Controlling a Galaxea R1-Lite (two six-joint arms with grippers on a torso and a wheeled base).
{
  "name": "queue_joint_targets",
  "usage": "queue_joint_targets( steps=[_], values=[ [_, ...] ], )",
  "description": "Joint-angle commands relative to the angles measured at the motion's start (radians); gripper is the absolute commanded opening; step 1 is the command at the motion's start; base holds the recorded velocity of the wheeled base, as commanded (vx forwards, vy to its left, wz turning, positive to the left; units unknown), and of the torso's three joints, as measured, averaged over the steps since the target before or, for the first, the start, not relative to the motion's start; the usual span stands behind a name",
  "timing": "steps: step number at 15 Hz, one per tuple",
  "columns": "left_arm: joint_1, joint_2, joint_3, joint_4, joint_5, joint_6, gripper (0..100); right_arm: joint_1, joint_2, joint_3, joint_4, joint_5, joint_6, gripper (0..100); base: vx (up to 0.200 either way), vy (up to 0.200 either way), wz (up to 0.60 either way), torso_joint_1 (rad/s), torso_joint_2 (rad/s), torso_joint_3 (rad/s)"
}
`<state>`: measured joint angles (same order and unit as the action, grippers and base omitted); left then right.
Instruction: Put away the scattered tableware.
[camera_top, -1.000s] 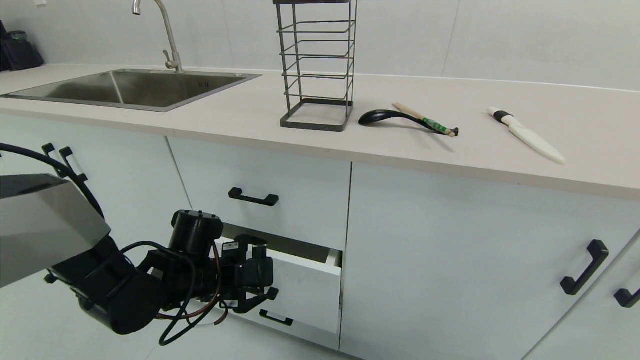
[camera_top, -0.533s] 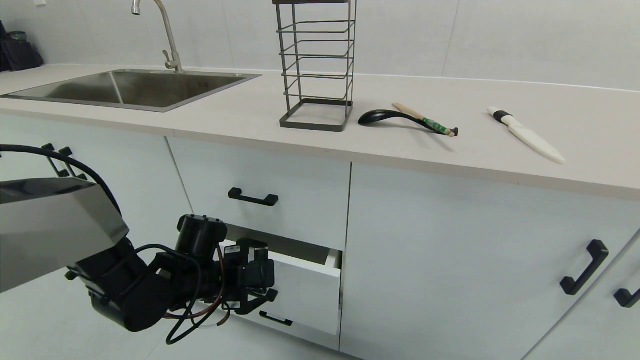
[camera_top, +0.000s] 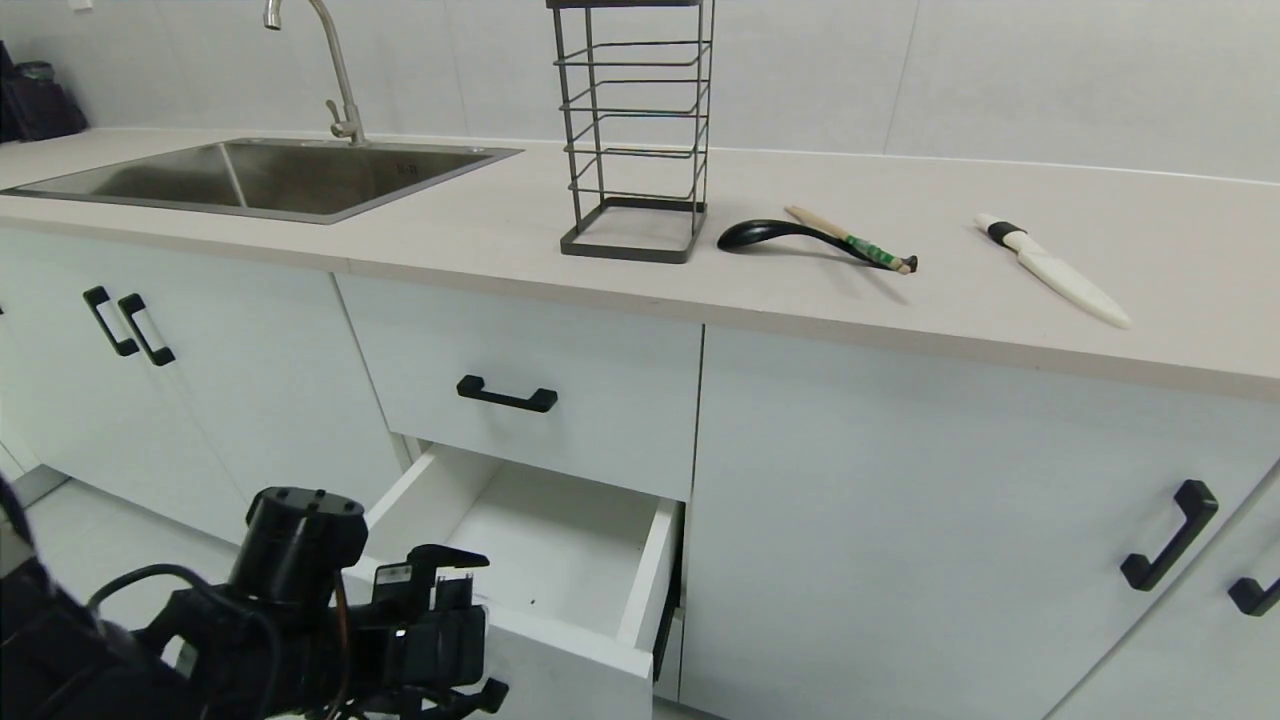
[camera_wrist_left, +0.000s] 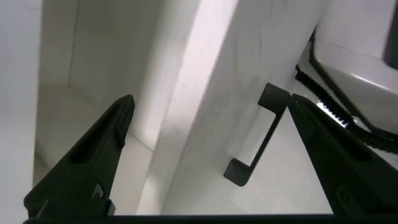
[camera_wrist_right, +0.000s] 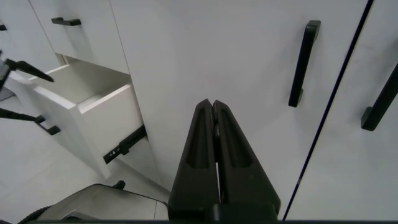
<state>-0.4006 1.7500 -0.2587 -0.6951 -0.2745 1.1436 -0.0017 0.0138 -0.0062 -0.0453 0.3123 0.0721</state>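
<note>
Moved: the lower drawer (camera_top: 545, 545) now sticks out much farther than a moment ago, and the left gripper (camera_top: 475, 625) has come toward the camera with it.
Left fingers: spread wide, one on each side of the drawer's black handle (camera_wrist_left: 258, 140), not squeezing it.
Right fingers: the right gripper (camera_wrist_right: 213, 109) hangs low in front of the cupboard doors, with its fingers pressed together and holding nothing.
Tableware: a black spoon (camera_top: 760, 234), a wooden stick (camera_top: 845, 240) with a green band and a white knife (camera_top: 1050, 270) lie on the tabletop (camera_top: 480, 230), high above the drawer. The spoon's handle crosses the stick. The knife lies apart, off to the right.
How they handle: all three look light and stiff. The spoon looks smooth and may slip, so its thin handle, which arches up off the tabletop, seems the best place to grab. The knife is probably best taken by the end with the black band, away from the pointed blade.
Nearby: a wire rack (camera_top: 632, 130) stands just left of the spoon, and a sink (camera_top: 270, 175) sits farther left.
</note>
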Motion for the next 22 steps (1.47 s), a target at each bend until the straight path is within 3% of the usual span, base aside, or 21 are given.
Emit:
queue_joint_targets(
  steps=[1,4,5,6,8,9,10,11,12,13,14,15,18,19,20,21,22],
  values=[
    [-0.023,-0.181,0.092,0.023,0.0,-0.019,100,0.0,0.002,0.0,-0.001,0.001,0.0,0,0.0,0.0,0.0,0.0,0.0,0.0],
    [-0.076,-0.214,0.099,0.042,-0.002,-0.022,100,0.0,0.002,0.0,-0.001,0.001,0.0,0,0.0,0.0,0.0,0.0,0.0,0.0],
    [-0.098,-0.244,0.098,0.042,-0.002,-0.042,100,0.0,0.002,0.0,-0.001,0.001,0.0,0,0.0,0.0,0.0,0.0,0.0,0.0],
    [-0.103,-0.282,0.104,0.043,-0.003,-0.085,100,0.0,0.002,0.0,-0.001,0.001,0.0,0,0.0,0.0,0.0,0.0,0.0,0.0],
    [-0.075,-0.402,0.134,0.04,0.001,-0.248,100,0.0,0.002,0.0,-0.001,0.001,0.0,0,0.0,0.0,0.0,0.0,0.0,0.0],
    [-0.026,-0.5,0.147,0.049,0.004,-0.464,100,0.0,0.002,0.0,-0.001,0.001,0.0,0,0.0,0.0,0.0,0.0,0.0,0.0],
    [0.008,-0.546,0.154,0.051,0.003,-0.622,100,0.0,0.002,0.0,-0.001,0.001,0.0,0,0.0,0.0,0.0,0.0,0.0,0.0],
    [0.025,-0.566,0.156,0.051,0.0,-0.713,100,0.0,0.002,0.0,-0.001,0.001,0.0,0,0.0,0.0,0.0,0.0,0.0,0.0],
    [0.063,-0.587,0.154,0.042,-0.006,-0.9,100,0.0,0.002,0.0,-0.001,0.001,-0.002,0,0.0,0.0,0.0,0.0,0.0,0.0],
    [0.075,-0.598,0.154,0.04,-0.006,-0.952,100,0.0,0.002,0.0,-0.001,0.001,-0.002,0,0.0,0.0,0.0,0.0,0.0,0.0],
    [0.098,-0.658,0.17,0.042,-0.031,-1.113,100,0.0,0.002,0.0,-0.001,0.001,0.0,0,0.0,0.0,0.0,0.0,0.0,0.0],
    [0.106,-0.699,0.208,0.037,-0.069,-1.177,100,0.0,0.002,0.0,-0.001,0.001,0.0,0,0.0,0.0,0.0,0.0,0.0,0.0],
    [0.117,-0.816,0.259,0.057,-0.075,-1.168,100,0.0,0.002,0.0,-0.001,0.001,0.0,0,0.0,0.0,0.0,0.0,0.0,0.0],
    [0.158,-0.925,0.257,0.069,-0.075,-1.122,100,0.0,0.002,0.0,-0.001,0.001,0.0,0,0.0,0.0,0.0,0.0,0.0,0.0],
    [0.206,-1.058,0.259,0.086,-0.077,-1.042,100,0.0,0.002,0.0,-0.001,0.001,-0.002,0,0.0,0.0,0.0,0.0,0.0,0.0],
    [0.221,-1.123,0.257,0.098,-0.077,-0.998,100,0.0,0.002,0.0,-0.001,0.001,-0.002,0,0.0,0.0,0.0,0.0,0.0,0.0],
    [0.272,-1.233,0.256,0.126,-0.075,-0.927,100,0.0,0.002,0.0,-0.001,0.001,0.0,0,0.0,0.0,0.0,0.0,0.0,0.0]
  ],
)
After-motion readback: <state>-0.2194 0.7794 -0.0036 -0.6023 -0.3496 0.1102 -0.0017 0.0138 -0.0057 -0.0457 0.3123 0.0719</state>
